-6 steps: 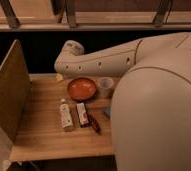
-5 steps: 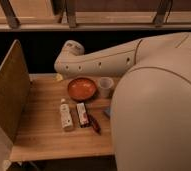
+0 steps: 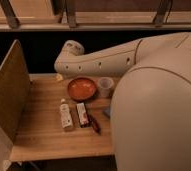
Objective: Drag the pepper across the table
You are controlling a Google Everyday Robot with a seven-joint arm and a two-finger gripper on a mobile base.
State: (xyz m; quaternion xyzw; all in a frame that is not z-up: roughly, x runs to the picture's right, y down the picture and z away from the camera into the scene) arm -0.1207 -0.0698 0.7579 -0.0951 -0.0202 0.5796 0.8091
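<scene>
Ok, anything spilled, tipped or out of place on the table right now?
Nothing spilled or broken. The white bottle lies on its side left of the packet, the pepper just right of it. The bowl and cup stand upright. The pincer is not in view; the arm hides the table's right side.

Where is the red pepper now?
In the camera view, the pepper lies on the table, right of the red-and-white packet, in front of the orange bowl; the hand is out of sight.
</scene>
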